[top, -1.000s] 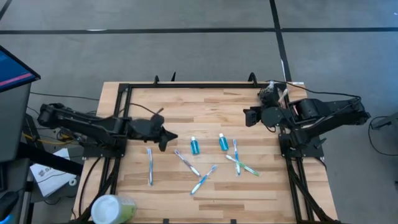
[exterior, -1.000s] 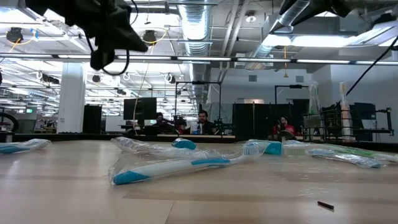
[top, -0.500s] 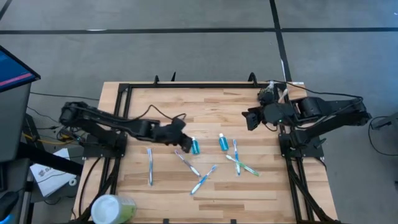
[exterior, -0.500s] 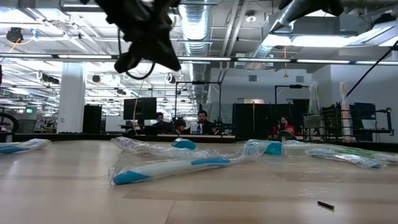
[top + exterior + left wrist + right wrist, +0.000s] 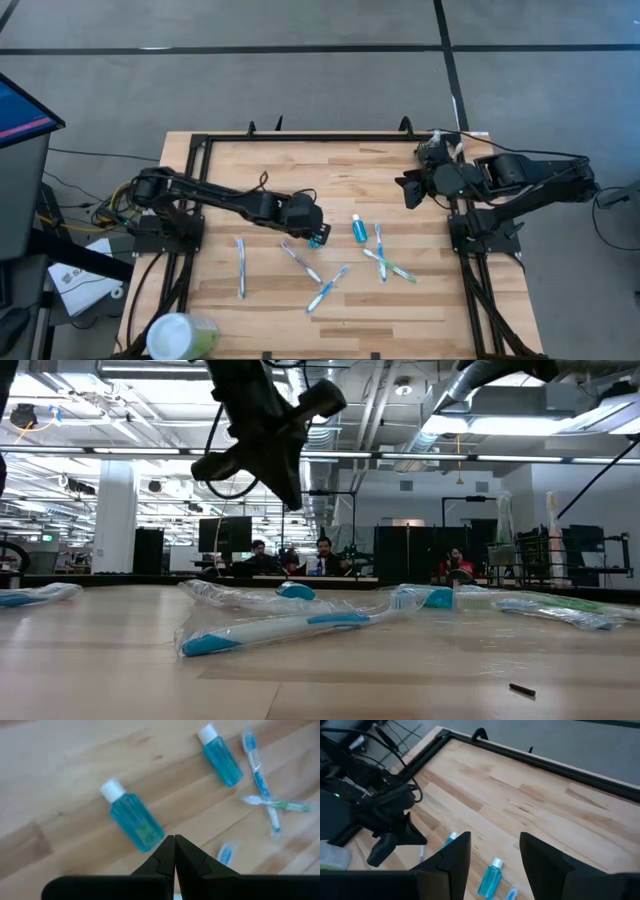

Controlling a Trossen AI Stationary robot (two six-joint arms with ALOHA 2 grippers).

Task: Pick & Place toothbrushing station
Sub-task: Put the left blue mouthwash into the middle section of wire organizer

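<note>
A small black holder stands at the table's far right, by my right arm. My left gripper (image 5: 312, 224) is shut and empty. It hangs well above the table (image 5: 290, 480), over the left one of two small blue bottles (image 5: 132, 822) with white caps, which lies on its side. The second bottle (image 5: 358, 229) lies to its right. My right gripper (image 5: 405, 188) is open and empty (image 5: 495, 847), above the table's far right part, pointing toward the table's left.
Several wrapped toothbrushes lie on the wooden table: one at the left (image 5: 241, 266), two in the middle (image 5: 300, 262) (image 5: 328, 288), and two crossed at the right (image 5: 385, 262). A pale-green cup with a white lid (image 5: 180, 335) stands at the near left corner.
My left gripper has moved a short way right and down, and now hangs over the left blue bottle. The bottles and toothbrushes have stayed where they were.
</note>
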